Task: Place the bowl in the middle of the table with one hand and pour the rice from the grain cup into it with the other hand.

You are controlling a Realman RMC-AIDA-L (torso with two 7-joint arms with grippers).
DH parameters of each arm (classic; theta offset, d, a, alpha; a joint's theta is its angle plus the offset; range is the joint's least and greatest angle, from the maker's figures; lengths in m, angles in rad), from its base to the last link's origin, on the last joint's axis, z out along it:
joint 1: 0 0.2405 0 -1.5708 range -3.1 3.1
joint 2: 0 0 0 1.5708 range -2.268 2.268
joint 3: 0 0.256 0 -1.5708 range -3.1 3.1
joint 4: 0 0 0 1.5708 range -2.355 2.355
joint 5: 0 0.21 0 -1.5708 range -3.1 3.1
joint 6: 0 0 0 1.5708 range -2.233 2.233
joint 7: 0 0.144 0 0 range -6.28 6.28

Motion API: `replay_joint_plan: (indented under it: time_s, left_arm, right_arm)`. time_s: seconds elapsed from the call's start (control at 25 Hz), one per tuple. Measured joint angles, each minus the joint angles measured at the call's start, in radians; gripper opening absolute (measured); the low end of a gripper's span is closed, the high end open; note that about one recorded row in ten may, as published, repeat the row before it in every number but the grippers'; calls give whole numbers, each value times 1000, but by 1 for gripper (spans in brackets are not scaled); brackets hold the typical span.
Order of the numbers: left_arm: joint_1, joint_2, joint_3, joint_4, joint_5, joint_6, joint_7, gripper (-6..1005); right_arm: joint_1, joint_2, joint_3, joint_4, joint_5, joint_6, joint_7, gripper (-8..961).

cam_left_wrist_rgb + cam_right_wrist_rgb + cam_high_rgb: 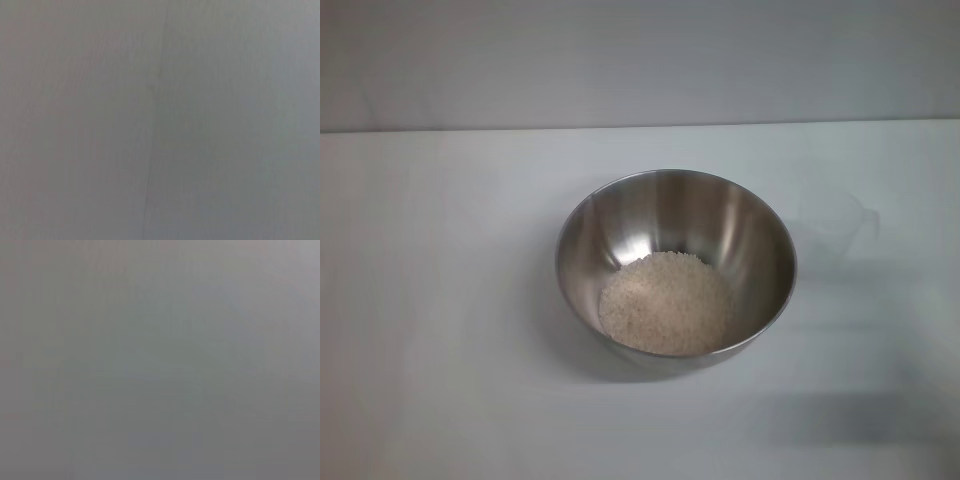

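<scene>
Fingers of neither gripper are being shown in any view, so their state cannot be told. Nothing but blank grey surface is being shown by both wrist views. The bowl [675, 262] is being seen near the middle of the table [440, 300], with the rice [666, 302] lying inside it. The grain cup [835, 225] is standing just beside the bowl on the robot's right, seemingly empty. Both steps are being judged done.

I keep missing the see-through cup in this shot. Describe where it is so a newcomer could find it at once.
Start at the steel bowl holding rice in the middle of the white table. Look just beyond its rim on the robot's right: the grain cup stands there, apart from the bowl. It is small, transparent and nearly blends into the tabletop, unlike the shiny metal bowl.
</scene>
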Motion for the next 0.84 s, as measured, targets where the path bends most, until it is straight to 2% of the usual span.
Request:
replay_joint_plan:
  time_s: [0.84]
  left_arm:
    - [-7, -2, 0, 27, -2, 7, -5, 813]
  right_arm:
    - [-4, 4, 11, 1, -6, 6, 0, 568]
